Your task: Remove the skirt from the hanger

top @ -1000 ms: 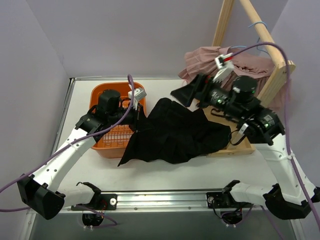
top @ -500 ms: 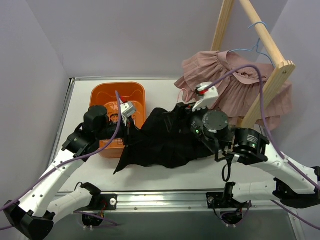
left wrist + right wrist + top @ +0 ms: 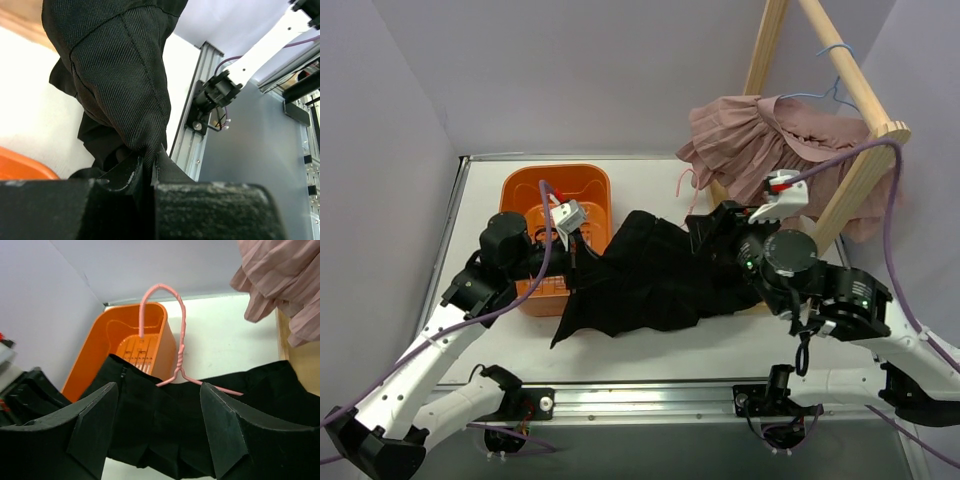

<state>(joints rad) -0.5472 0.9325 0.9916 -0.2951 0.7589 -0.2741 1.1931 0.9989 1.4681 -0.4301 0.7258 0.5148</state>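
Left claw [image 3: 150, 165] pinches a fold of the black twill skirt [image 3: 115, 75]. Right claw [image 3: 158, 400] gapes, empty. Just beyond it, above the white counter [image 3: 220, 340], the thin pink wire hanger [image 3: 181, 335] apparently remains inside the waistband, so removal is unfinished.

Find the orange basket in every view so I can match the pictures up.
Top external: orange basket, left of centre, toward the back.
Left wrist: only an orange sliver at the lower left edge.
Right wrist: left of centre, behind the pink hanger.
Shared landmark: the black skirt, next to the basket in all three.
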